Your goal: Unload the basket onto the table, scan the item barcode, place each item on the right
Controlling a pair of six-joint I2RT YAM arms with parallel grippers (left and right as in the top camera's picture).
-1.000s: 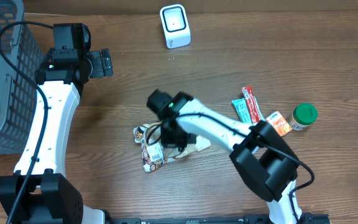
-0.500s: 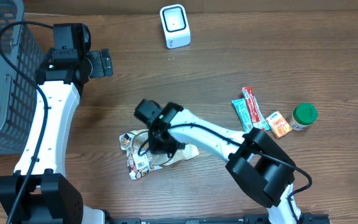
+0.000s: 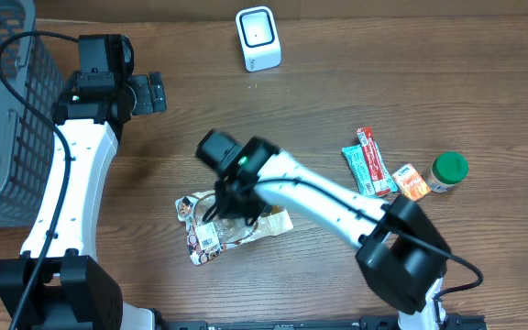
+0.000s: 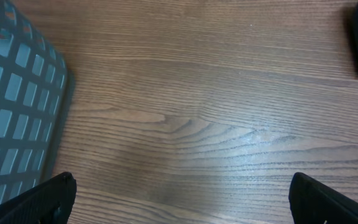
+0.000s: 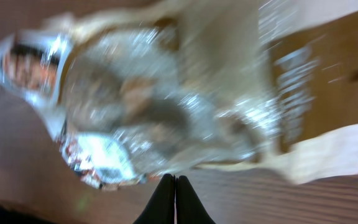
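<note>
A crinkled foil snack bag lies on the wooden table at front centre, a white barcode label showing at its left end. My right gripper hovers over the bag's middle and hides part of it. In the right wrist view the bag fills the frame, blurred, and the right gripper is shut, its tips pressed together just below the bag's lower edge with nothing seen between them. The white barcode scanner stands at the back centre. My left gripper is open over bare wood.
A grey mesh basket stands at the left edge, its wall close by in the left wrist view. At the right lie snack bars, a small orange pack and a green-lidded jar.
The snack bag slid left across the table with my right gripper, then stopped. The right wrist has since risen slightly. The left arm has not moved.
</note>
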